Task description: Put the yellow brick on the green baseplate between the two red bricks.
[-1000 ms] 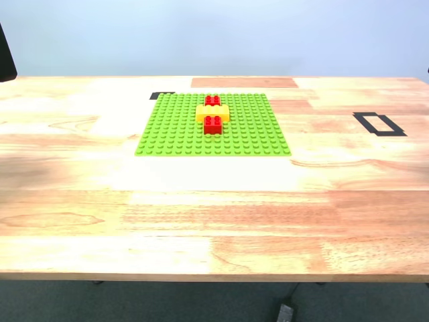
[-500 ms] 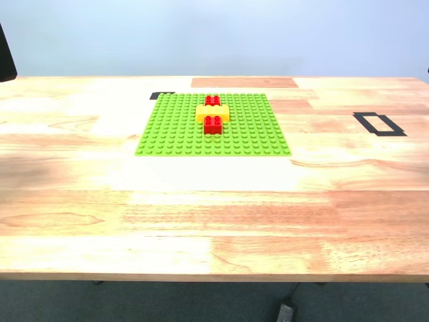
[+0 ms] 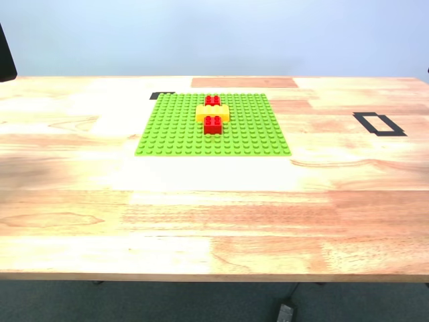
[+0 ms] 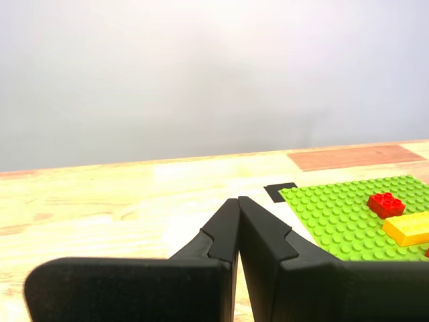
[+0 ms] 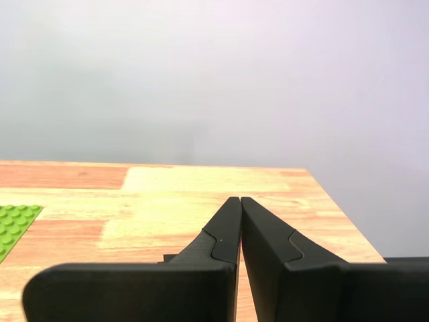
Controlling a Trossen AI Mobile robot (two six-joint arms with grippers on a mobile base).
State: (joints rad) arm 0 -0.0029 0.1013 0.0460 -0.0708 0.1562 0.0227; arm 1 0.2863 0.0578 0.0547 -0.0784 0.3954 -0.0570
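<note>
While both tools [image 4: 238, 199] [image 5: 240, 199] sit closed and empty, tape outline [image 3: 379, 124] lies well beside baseplate [image 3: 174, 127].

Green baseplate [image 3: 181, 131]: large, flat, square, studded all over, lying flat on the far middle of the counter [image 3: 214, 201]. Yellow brick [image 3: 212, 113]: oblong, studded, seated flat on the baseplate's far half, long side running left to right. Two red bricks: small, square, studded; far red brick [image 3: 212, 100] touching the yellow brick's far side, near red brick [image 3: 213, 125] touching its near side, all three in one line from near to far. Seen from the first wrist view too: baseplate [image 4: 342, 215], yellow brick [image 4: 409, 228], far red brick [image 4: 385, 204].
</note>
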